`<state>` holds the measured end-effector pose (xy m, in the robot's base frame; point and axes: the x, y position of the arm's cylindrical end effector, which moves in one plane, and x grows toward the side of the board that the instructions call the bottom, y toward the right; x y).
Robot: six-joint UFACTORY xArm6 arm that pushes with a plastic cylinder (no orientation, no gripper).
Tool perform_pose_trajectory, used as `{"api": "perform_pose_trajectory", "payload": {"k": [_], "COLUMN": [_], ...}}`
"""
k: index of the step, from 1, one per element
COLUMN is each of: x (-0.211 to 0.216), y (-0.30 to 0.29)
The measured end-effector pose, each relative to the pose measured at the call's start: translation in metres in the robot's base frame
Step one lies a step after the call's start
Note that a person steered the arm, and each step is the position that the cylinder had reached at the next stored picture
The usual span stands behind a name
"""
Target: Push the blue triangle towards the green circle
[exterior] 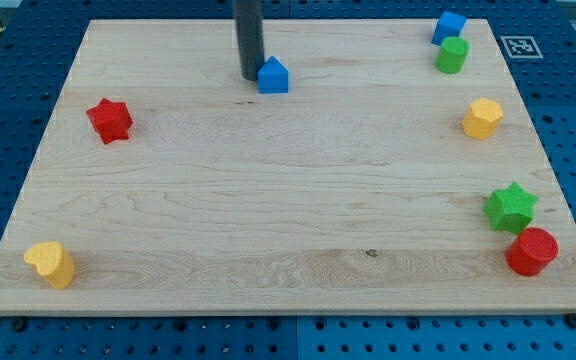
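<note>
Blue triangle block [273,76] sits near the wooden board's [268,200] top edge, left of centre; my tip [249,76] touches its left side. No claw here, just a rod. Small green circle block [453,55] is well apart at top right, so most pushing remains.

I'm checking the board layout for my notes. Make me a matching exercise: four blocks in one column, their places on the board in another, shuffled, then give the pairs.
Blocks:
1. blue triangle
2. red star
3. red cylinder
4. green circle

Places:
A. bottom right corner
B. left side
C. top right, just below the blue cube
D. top middle, just right of my tip

Pairs: 1-D, 2-B, 3-A, 4-C
</note>
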<state>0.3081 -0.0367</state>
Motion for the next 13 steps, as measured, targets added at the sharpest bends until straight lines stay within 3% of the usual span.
{"api": "perform_pose_trajectory", "payload": {"k": [2,5,13], "x": [0.040,0.092,0.067], "y": [0.059,0.091,0.102]}}
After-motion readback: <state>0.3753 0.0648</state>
